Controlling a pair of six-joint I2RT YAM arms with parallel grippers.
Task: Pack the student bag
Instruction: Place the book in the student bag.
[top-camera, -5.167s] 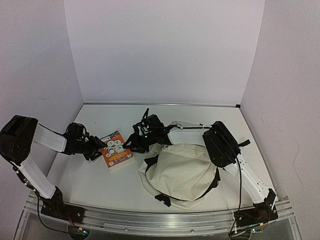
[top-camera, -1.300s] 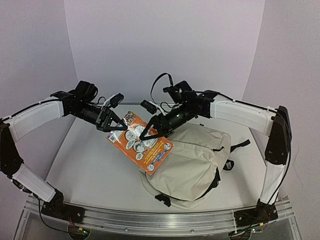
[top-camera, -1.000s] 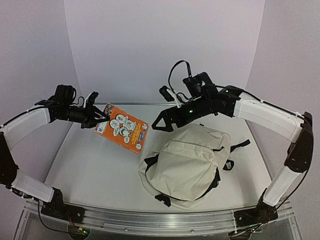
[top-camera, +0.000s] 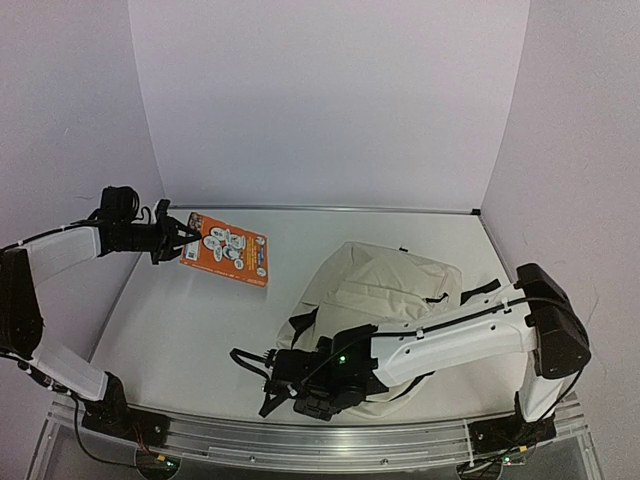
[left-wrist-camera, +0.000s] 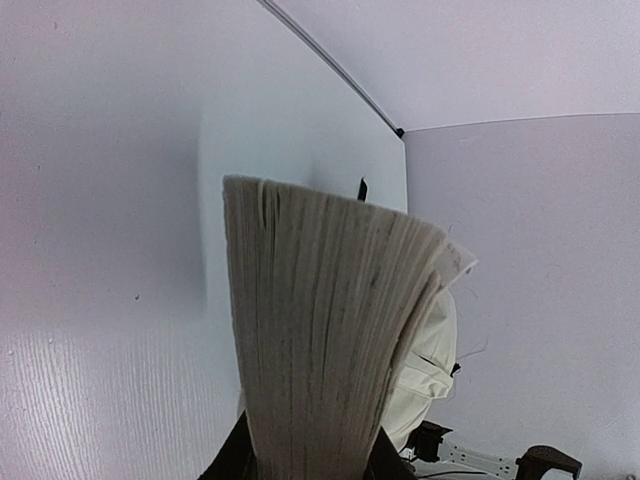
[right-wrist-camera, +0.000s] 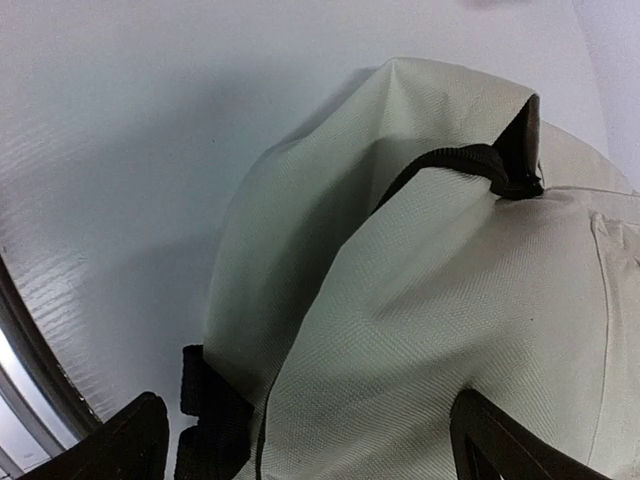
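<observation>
The student bag (top-camera: 395, 285) is a cream backpack with black straps, lying right of centre on the table. It also fills the right wrist view (right-wrist-camera: 420, 300). My left gripper (top-camera: 180, 243) is shut on an orange picture book (top-camera: 227, 251) and holds it in the air at the far left. The left wrist view shows the book's page edges (left-wrist-camera: 320, 340) between my gripper's (left-wrist-camera: 310, 462) jaws. My right gripper (top-camera: 272, 385) is low at the bag's near left end. It is open (right-wrist-camera: 305, 405), with its fingers (right-wrist-camera: 130, 440) on either side of the bag's fabric.
A black strap (right-wrist-camera: 455, 160) and a buckle (right-wrist-camera: 205, 415) lie on the bag close to my right fingers. More straps trail off the bag's right side (top-camera: 480, 290). The metal rail (top-camera: 300, 440) runs along the table's near edge. White walls close in the back and sides.
My right arm has swung down from above the bag's far end to its near left end. My left arm has drawn the book further left and back.
</observation>
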